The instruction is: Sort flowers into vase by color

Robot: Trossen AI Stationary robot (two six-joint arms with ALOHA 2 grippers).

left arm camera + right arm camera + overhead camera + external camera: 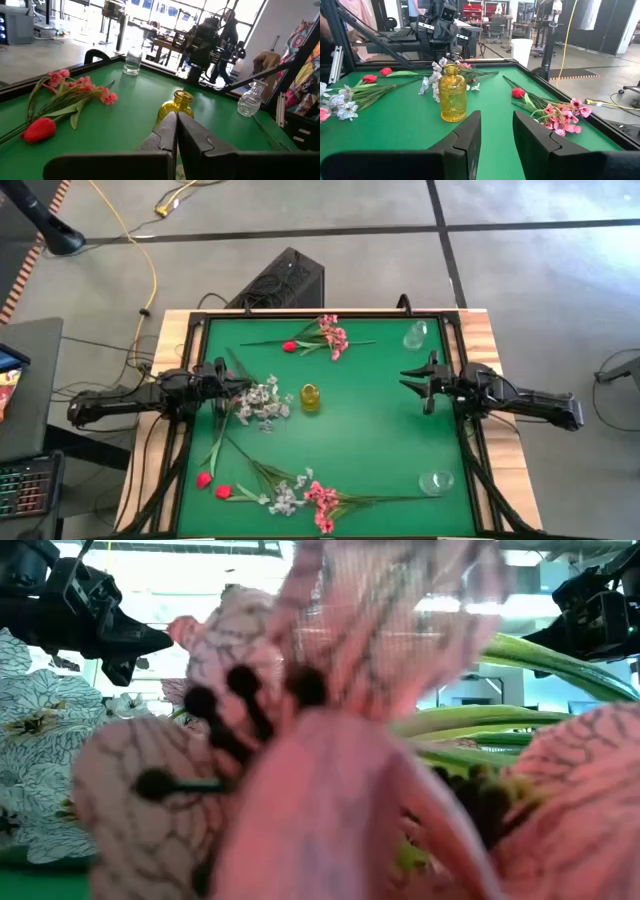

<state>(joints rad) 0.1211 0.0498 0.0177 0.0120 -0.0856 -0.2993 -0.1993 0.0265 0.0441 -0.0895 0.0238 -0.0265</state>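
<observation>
Green bench [370,430] carried a yellow vase [310,397] at centre; at nine o'clock left tool [226,387] was together, over the white flowers [262,402]; at three o'clock right tool [418,380] stood apart, empty.

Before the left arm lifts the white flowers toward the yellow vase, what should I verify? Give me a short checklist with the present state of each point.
1. Left gripper shut: ok; its fingers meet in the left wrist view.
2. Spray of tiny white-grey blossoms on a green stem actually held: cannot tell; in the high view it shows right at the left gripper, but no view shows the stem between the fingers.
3. Small yellow ribbed glass vase upright: ok, at mid-table.
4. Vase mouth free: ok, no stems in it.
5. Right gripper out of the way: ok, open and apart from the vase on its far side.
6. Low view usable: not ok, a pink blossom fills it.
</observation>
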